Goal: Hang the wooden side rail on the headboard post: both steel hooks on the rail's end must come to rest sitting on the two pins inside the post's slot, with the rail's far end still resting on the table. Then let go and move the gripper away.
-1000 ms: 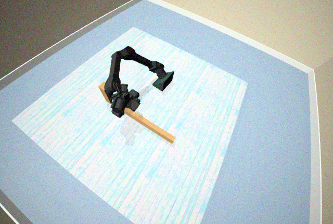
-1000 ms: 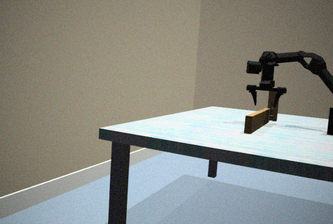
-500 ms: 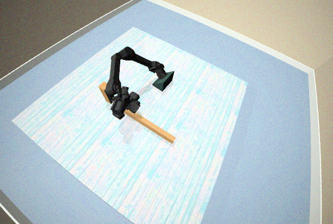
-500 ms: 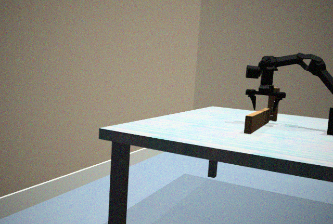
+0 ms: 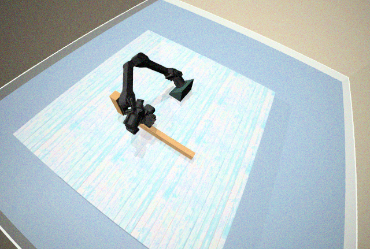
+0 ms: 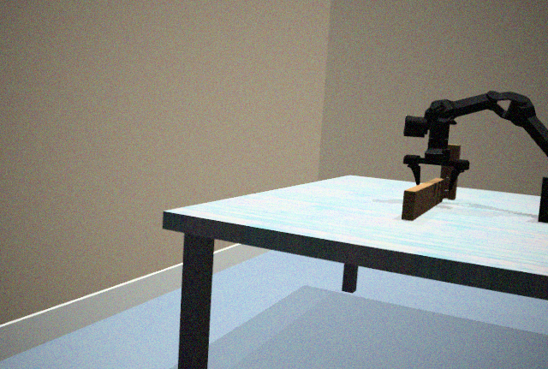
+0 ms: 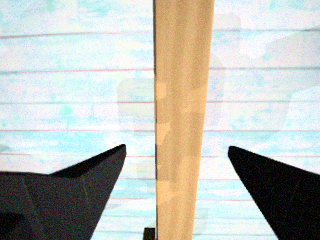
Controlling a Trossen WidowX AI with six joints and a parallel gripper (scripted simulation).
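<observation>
The wooden side rail [image 5: 171, 142] [image 6: 422, 199] [image 7: 182, 60] stands on its long narrow edge on the table, its near end pointing towards the post. The wooden headboard post [image 5: 115, 100] [image 6: 454, 152] stands upright behind that end. My gripper [image 6: 433, 187] [image 7: 176, 149] is open and empty, pointing down. Its fingertips are on either side of the rail, near its top edge, with space on both sides in the wrist view. The hooks, pins and slot cannot be made out; a small dark piece [image 7: 149, 234] shows at the wrist view's bottom edge.
The arm's dark base [image 5: 181, 90] [image 6: 544, 199] stands on the table, and the arm arches from it over to the post and rail. The pale table [image 5: 179, 192] [image 6: 282, 218] has its edges well beyond the rail's far end.
</observation>
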